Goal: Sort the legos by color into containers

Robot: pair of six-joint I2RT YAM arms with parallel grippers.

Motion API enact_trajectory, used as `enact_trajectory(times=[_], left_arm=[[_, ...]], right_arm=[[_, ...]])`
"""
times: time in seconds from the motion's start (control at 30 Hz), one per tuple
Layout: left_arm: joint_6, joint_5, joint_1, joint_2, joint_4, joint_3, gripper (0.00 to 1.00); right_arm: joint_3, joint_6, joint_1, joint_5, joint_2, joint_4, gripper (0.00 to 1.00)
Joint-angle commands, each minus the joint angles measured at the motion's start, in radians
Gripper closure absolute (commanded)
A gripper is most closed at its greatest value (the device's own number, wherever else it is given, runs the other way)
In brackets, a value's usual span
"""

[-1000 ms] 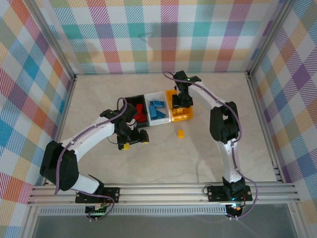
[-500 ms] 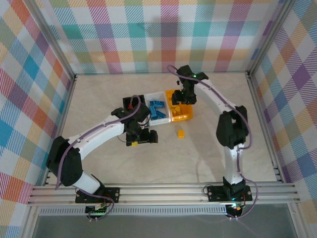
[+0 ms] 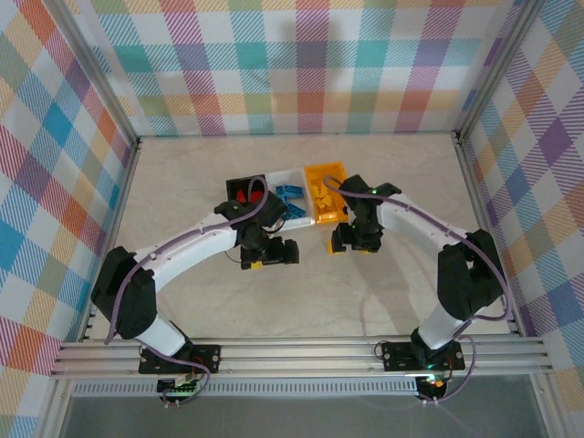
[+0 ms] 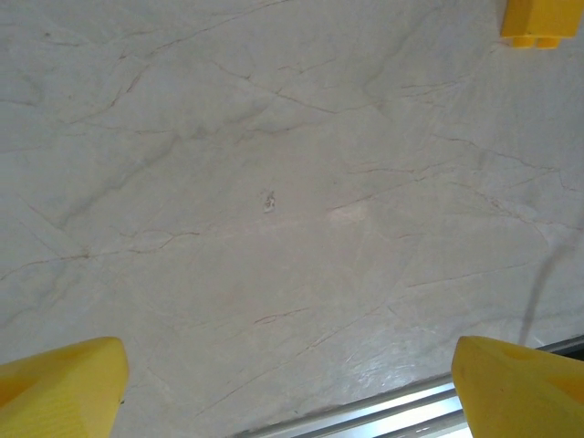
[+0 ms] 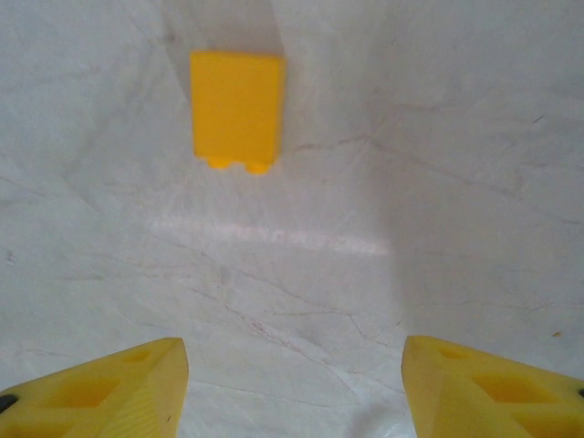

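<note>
While our right hand [image 5: 292, 365] stands wide and empty short of the small yellow plastic brick [image 5: 237, 108], closing early could knock it aside; our left hand [image 4: 287, 356] gapes too.

Three containers are standing in a row on the table [image 3: 415, 178]: one black bin [image 3: 232, 182], one white bin [image 3: 277, 178] and one orange-yellow bin [image 3: 321, 167]. One loose yellow lego [image 3: 337, 248] is lying outside them. Red legos [image 3: 245, 194], blue legos [image 3: 290, 196] and yellow legos [image 3: 325, 193] are showing inside the bins, one colour to each, too small and overlapped for counting. Two arms are reaching over the table, the left arm [image 3: 182, 251] and the right arm [image 3: 422, 224].
</note>
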Motion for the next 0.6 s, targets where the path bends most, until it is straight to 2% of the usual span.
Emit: enact_trajectory(times=[0.0,0.57], left_arm=[[-0.028,-0.021,0.005,-0.066,-0.006,-0.022,0.08],[-0.083,-0.032,0.051,-0.218,-0.033,-0.162,0.08]], right_arm=[[0.011,0.022,0.017,-0.009,0.038,0.060,0.35],[0.221,-0.050,0.026,0.026,0.351,0.091,0.38]])
